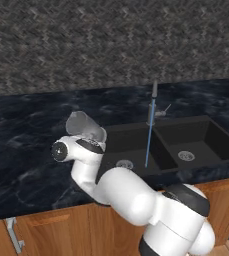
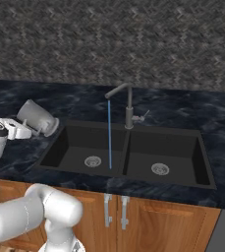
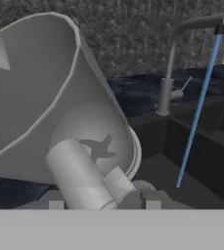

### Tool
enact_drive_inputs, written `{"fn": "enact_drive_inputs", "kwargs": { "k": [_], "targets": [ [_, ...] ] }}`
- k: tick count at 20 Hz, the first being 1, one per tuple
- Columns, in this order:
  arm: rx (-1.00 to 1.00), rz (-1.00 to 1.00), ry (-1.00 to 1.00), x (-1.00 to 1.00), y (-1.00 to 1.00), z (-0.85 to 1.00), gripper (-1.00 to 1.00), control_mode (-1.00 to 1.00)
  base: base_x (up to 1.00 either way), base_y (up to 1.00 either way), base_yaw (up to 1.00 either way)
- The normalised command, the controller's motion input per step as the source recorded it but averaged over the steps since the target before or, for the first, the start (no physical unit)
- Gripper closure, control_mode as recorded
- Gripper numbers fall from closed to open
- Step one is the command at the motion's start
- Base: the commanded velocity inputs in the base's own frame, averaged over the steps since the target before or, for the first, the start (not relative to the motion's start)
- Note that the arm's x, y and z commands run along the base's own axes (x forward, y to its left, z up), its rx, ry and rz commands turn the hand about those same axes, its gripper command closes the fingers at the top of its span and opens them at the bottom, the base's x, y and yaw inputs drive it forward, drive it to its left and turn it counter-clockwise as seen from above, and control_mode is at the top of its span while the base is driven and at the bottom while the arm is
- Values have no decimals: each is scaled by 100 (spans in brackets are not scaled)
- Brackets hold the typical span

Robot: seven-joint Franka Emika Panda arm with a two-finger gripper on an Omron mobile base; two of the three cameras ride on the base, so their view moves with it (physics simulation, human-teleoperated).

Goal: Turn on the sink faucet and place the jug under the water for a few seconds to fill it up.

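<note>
My gripper [image 2: 29,129] is shut on the handle of the translucent grey jug [image 2: 36,116], which hangs tilted on its side above the counter, just left of the sink [image 2: 197,147]. In the left base view the jug [image 1: 84,124] is held in my fingers, beyond my hand [image 1: 92,142]. Close up in the hand view, the jug [image 3: 40,97] shows its handle between my fingers. The dark sink faucet [image 2: 128,104] stands behind the divider and is running. A thin blue stream of water [image 2: 109,140] falls into the left basin, apart from the jug.
The black marble counter [image 1: 21,150] runs left and right of the sink, with a dark patterned wall [image 2: 109,44] behind. Wooden cabinet doors [image 2: 148,221] with metal handles sit below. Each basin has a round silver drain [image 2: 160,169].
</note>
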Motion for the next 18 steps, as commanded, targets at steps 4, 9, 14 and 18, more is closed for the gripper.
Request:
{"fn": "enact_drive_inputs", "kwargs": {
  "k": [4, 9, 14, 18],
  "targets": [
    [49, -67, -2, 0, -13, 20, 100, -100, 0, 0, 0],
    [54, -42, -1, -11, -66, 21, 100, -100, 0, 0, 0],
    [6, -4, -3, 0, -29, 0, 100, -100, 0, 0, 0],
    [11, -7, 0, 20, -45, -6, 100, -100, 0, 0, 0]
  ]
}}
